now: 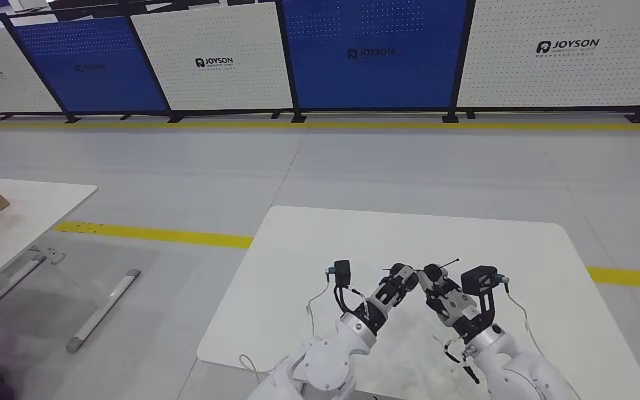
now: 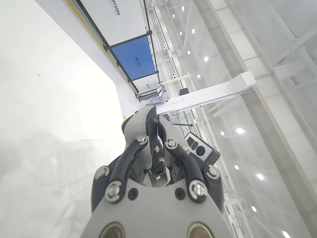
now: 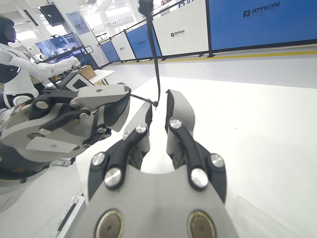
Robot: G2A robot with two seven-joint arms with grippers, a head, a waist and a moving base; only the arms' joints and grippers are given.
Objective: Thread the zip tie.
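Observation:
The black zip tie runs from my left gripper across to a small kink, then bends sharply up to a thick blurred end. My left gripper is shut on one end of the tie. My right gripper is open, with the kink of the tie in the gap by one of its fingers. In the top view both grippers, left and right, meet tip to tip above the white table, and a thin piece of the tie sticks out beyond them.
The table's far and side parts are bare white surface. A second white table stands off to the left across the floor. Blue and white barrier panels line the back. Another white robot stands far off.

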